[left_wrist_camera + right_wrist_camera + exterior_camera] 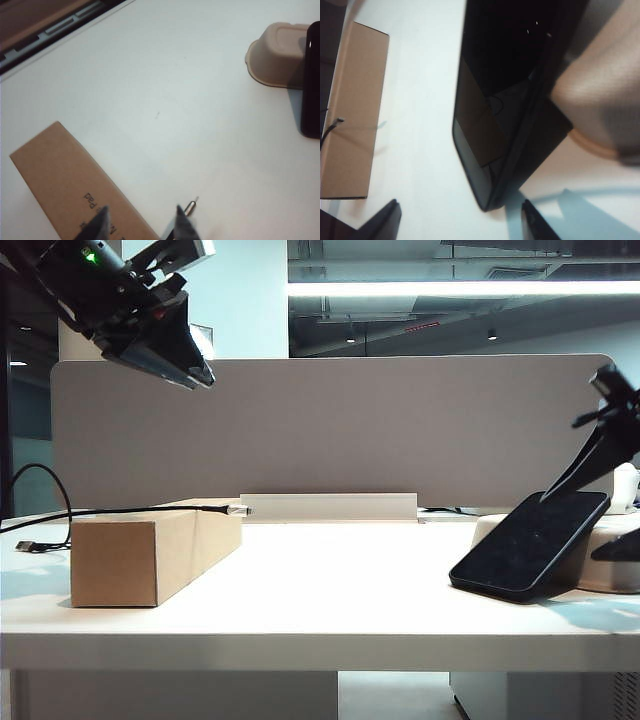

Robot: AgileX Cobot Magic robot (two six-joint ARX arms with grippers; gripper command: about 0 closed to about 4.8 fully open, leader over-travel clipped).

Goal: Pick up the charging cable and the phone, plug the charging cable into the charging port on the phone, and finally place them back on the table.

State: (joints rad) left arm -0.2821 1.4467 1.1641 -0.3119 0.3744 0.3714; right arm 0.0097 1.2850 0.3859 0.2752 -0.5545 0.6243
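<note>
The phone [530,545] is black and glossy and leans tilted against an off-white tray [610,570] at the right of the table [320,590]. The charging cable [120,510] runs over a cardboard box, its silvery plug [238,509] jutting past the box's far end. My left gripper [195,375] hangs high above the box, open and empty. In the left wrist view its fingers [185,226] frame the box and the plug [191,206]. My right gripper [460,222] is open just short of the phone [505,100], whose lower corner points between the tips. The charging port cannot be made out.
The cardboard box [150,550] lies on the left of the table. A grey divider panel [330,430] runs along the back, with a pale rail [330,506] at its foot. The cable trails off the left edge in a loop [40,500].
</note>
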